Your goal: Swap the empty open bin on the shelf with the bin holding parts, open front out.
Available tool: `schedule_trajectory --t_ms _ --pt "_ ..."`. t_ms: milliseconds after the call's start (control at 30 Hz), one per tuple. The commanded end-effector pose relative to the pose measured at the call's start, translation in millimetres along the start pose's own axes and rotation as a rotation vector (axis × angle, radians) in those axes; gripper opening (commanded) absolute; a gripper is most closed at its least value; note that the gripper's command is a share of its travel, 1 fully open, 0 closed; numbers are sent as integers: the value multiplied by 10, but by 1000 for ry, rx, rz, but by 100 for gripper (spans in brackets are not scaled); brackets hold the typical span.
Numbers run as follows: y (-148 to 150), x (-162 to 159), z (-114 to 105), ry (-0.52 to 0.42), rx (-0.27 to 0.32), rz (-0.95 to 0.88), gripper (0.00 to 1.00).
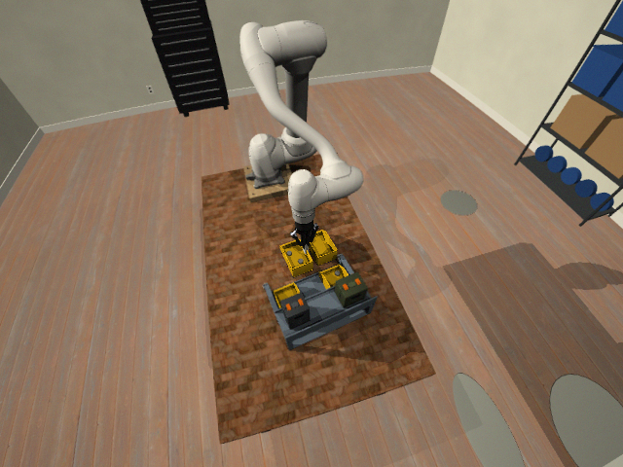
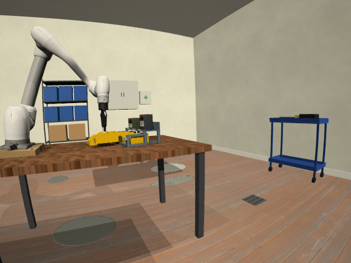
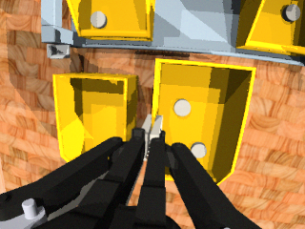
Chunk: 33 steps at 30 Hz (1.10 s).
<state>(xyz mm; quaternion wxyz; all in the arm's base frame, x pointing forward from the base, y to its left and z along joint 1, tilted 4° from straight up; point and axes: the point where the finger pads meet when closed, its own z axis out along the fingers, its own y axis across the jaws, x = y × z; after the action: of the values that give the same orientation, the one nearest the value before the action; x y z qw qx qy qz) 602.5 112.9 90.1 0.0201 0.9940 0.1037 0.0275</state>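
Observation:
The yellow bin with parts (image 3: 204, 121) is on the wooden table in front of the grey shelf (image 1: 319, 306); round grey parts lie in it. It also shows in the top view (image 1: 295, 259). The empty yellow bin (image 3: 95, 114) (image 1: 322, 247) stands upright beside it on the table. My gripper (image 3: 154, 124) points down between the two bins and is shut on the thin side wall of the bin with parts. It also shows in the top view (image 1: 304, 239) and the exterior view (image 2: 103, 126). The middle spot of the shelf (image 3: 191, 7) is an empty gap.
Two dark boxes (image 1: 294, 311) (image 1: 350, 291) stand on the shelf's low top board. My arm's base (image 1: 266, 170) is at the table's far end.

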Motion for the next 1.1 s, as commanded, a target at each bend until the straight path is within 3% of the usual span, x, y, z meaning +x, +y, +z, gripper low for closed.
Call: schedule_trajectory --t_ms 0,1067 --pt "-5 32 -18 1 -2 -1 10" --pt "-3 92 -53 1 -2 -1 10"
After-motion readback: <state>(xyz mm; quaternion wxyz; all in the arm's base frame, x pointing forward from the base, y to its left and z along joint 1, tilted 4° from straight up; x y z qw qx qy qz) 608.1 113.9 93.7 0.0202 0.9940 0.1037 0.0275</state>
